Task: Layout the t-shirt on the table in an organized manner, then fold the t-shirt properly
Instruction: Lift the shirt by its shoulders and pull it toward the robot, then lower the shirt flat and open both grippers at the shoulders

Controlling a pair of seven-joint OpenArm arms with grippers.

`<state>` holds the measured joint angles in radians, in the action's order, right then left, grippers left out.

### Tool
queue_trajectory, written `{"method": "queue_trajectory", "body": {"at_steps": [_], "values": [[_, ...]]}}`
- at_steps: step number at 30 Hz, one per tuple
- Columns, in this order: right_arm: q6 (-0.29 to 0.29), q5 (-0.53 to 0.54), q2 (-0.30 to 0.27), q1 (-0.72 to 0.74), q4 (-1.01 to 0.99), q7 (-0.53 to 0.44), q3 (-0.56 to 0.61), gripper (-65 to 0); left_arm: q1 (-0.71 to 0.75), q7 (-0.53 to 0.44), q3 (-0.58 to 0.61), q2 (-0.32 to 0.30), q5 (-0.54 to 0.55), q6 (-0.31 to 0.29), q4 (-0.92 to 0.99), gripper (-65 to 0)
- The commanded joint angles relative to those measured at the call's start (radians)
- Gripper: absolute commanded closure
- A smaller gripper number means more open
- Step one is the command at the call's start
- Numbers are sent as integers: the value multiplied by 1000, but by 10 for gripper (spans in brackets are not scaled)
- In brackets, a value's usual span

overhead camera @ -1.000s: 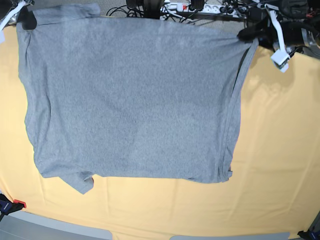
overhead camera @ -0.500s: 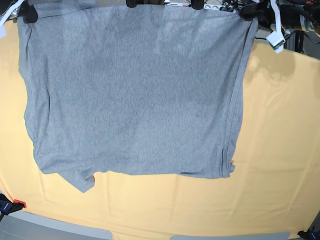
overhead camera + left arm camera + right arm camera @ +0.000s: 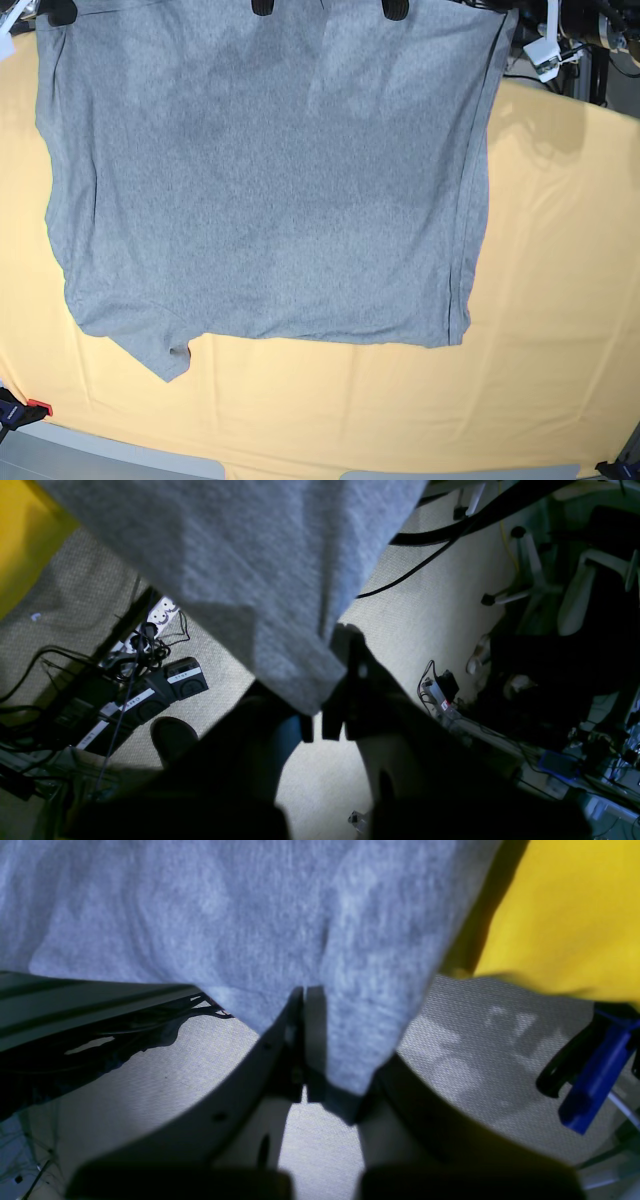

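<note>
The grey t-shirt (image 3: 270, 180) hangs spread wide by its two upper corners over the yellow table (image 3: 560, 300), plain side toward the base camera, with no lettering visible. One sleeve dangles at the lower left (image 3: 165, 360). My right gripper (image 3: 312, 1040) is shut on a shirt (image 3: 200, 915) corner; it shows as a black tip at the base view's top left (image 3: 62, 10). My left gripper (image 3: 315, 705) is shut on the other corner of the shirt (image 3: 260, 555). In the base view it is cut off at the top right.
Beyond the table's far edge the floor holds a power strip (image 3: 155, 620), cables and a chair (image 3: 590, 595). A blue clamp (image 3: 595, 1075) sits by the table (image 3: 560, 915) edge. A red-black clamp (image 3: 25, 408) grips the front left corner.
Both grippers have carried the shirt's top edge up and back, out of the top of the base view. The lower hem has slid away from the front edge and the cloth hangs flatter.
</note>
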<state>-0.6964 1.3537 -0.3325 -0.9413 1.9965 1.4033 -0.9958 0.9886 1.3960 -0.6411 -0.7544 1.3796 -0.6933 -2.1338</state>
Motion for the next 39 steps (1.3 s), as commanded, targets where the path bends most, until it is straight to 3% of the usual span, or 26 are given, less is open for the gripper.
{"method": "queue_trajectory", "body": {"at_steps": [1,9,14,19,24,29,34,39], "values": [[-2,10,-14,-14,13,-7,-10,0,9,0,-10,-14,15,-5,-17,0],[-2,10,-17,-11,13,-7,-10,0,5,0,-10,-14,16,-5,-20,0],[-2,9,-23,16,13,-7,-10,0,-105,0,-10,-3,21,-5,-19,0],[-2,6,-23,72,13,-7,-10,0,-250,0,-10,40,88,-5,-19,0],[-2,6,-22,149,13,-7,-10,0,-368,-9,-10,108,88,-5,-19,0],[-2,6,-22,229,13,-7,-10,0,-418,-9,-10,138,87,-5,-19,0],[-2,6,-22,307,13,-7,-10,0,-457,-26,-10,140,38,-5,-16,0],[-2,3,-22,369,9,-7,-5,0,-482,-126,-7,147,-49,-5,25,0]]}}
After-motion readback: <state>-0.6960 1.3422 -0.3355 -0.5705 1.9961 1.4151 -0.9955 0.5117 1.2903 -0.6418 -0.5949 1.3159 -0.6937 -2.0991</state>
